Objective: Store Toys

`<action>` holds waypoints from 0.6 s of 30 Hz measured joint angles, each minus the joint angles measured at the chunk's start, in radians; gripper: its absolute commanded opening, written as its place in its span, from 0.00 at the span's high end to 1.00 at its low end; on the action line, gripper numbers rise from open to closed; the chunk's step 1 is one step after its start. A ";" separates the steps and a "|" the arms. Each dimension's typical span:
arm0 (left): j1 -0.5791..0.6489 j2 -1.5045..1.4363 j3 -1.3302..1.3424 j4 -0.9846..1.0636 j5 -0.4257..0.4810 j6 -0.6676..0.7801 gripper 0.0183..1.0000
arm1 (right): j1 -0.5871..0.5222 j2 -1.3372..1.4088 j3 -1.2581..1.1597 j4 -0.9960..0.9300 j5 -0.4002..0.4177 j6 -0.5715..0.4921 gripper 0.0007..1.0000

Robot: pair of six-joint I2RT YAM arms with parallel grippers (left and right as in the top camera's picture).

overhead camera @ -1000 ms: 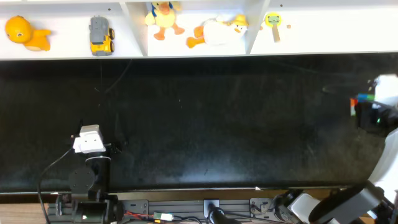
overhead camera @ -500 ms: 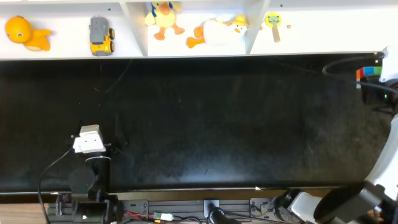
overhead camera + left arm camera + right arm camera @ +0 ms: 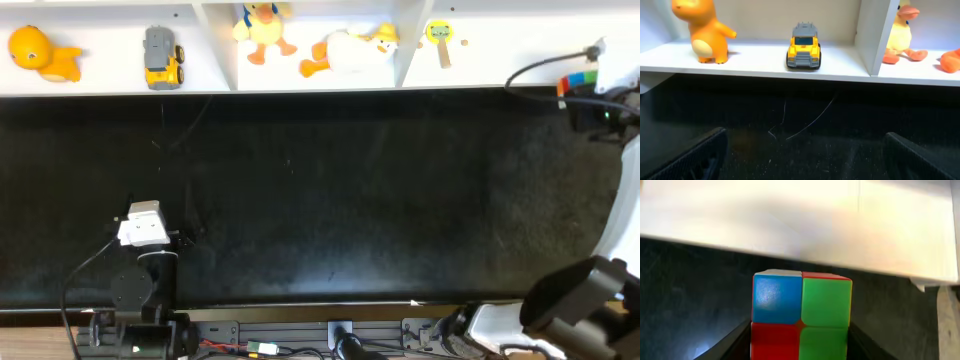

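Two fingers of the right hand (image 3: pixel 800 347) clamp a coloured cube (image 3: pixel 801 311) between them, above the dark surface (image 3: pixel 685 295), with the white shelf (image 3: pixel 790 225) just ahead. The left hand (image 3: pixel 805 150) is spread wide and empty, with a yellow truck (image 3: pixel 803 45) ahead of it.

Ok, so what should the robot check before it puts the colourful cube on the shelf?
1. Grip on the cube by the right end effector: ok, a finger on each side.
2. Free spot on the shelf: ok, bare space beside the green toy.
3. Is the cube high enough to clear the shelf edge: cannot tell.
4. Is the left end effector out of the way: ok, open, far across the table.
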 measured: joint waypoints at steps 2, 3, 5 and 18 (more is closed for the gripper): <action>0.000 0.000 0.000 0.000 0.000 0.000 0.00 | 0.012 0.019 0.016 0.001 0.008 0.005 0.52; 0.000 0.000 0.000 0.000 0.000 0.000 0.00 | 0.018 0.027 0.020 0.002 0.011 0.006 0.52; 0.000 0.000 0.000 0.000 0.000 0.000 0.00 | 0.025 0.039 0.023 0.006 0.014 0.008 0.52; 0.000 0.000 0.000 0.000 0.000 0.000 0.00 | 0.045 0.091 0.024 0.155 0.025 0.015 0.52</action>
